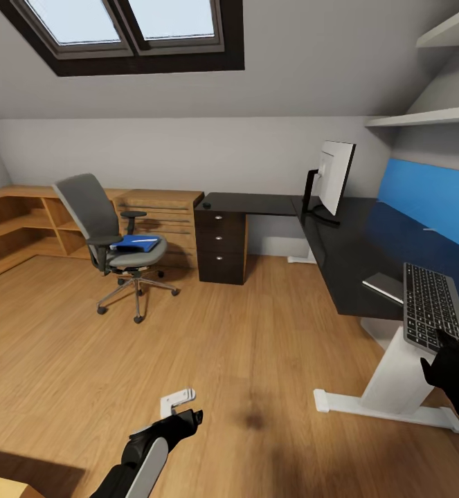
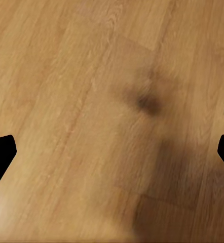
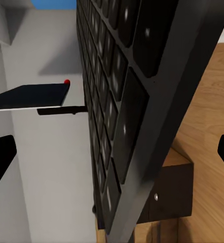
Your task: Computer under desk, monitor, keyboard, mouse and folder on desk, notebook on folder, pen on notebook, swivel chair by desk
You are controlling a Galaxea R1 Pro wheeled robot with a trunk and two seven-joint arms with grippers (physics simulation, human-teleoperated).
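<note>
- My right jaws are spread wide around the near end of the keyboard at the lower right of the head view, and it is hanging over the front edge of the worktop.
- In the right wrist view, the keyboard is running edge-on across the middle of the frame, its black keys facing the grey wall.
- My left jaws are hovering over the wood floor at the bottom centre of the head view; in the left wrist view my fingertips are sitting at opposite edges of the frame, spread wide with nothing between them.
- The monitor is standing on the worktop right of centre, its white back turned toward me.
- The notebook is lying flat on the worktop just left of the keyboard.
- The swivel chair is sitting left of centre, well apart from the worktop, with the folder resting on its seat.
- A small dark thing is lying on the far left corner of the worktop, above the drawer unit; it is too small for me to tell what it is.
- A small white part of my own left wrist is showing just above my left jaws.
</note>
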